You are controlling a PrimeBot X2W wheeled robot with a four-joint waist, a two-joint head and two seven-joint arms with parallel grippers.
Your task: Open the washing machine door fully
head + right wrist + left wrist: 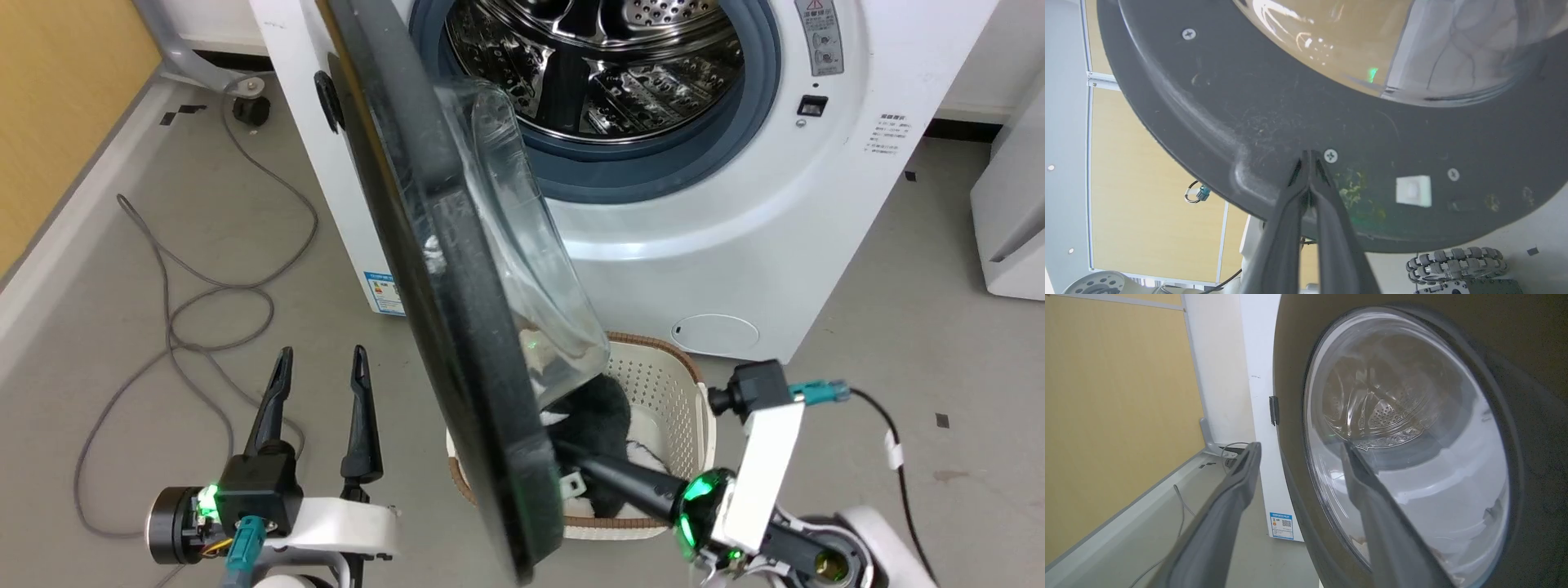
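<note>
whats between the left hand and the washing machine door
Bare grey floor, as the head view shows: the open left hand stands beside the washing machine door without touching it.

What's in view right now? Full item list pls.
washer: 1, white, centre back
door: 1, black with clear glass bowl, swung partly open at the washer's left
drum: 1, steel, inside the opening
seal: 1, grey-blue, ringing the drum
basket: 1, white with brown rim, on the floor before the washer
laundry: dark pile, in the basket
cables: grey, count unclear, on the floor at left
unit: 1, white, right edge
wall panel: yellow, far left
left gripper: open, outside the door
right gripper: shut, tips at the door's inner face
</note>
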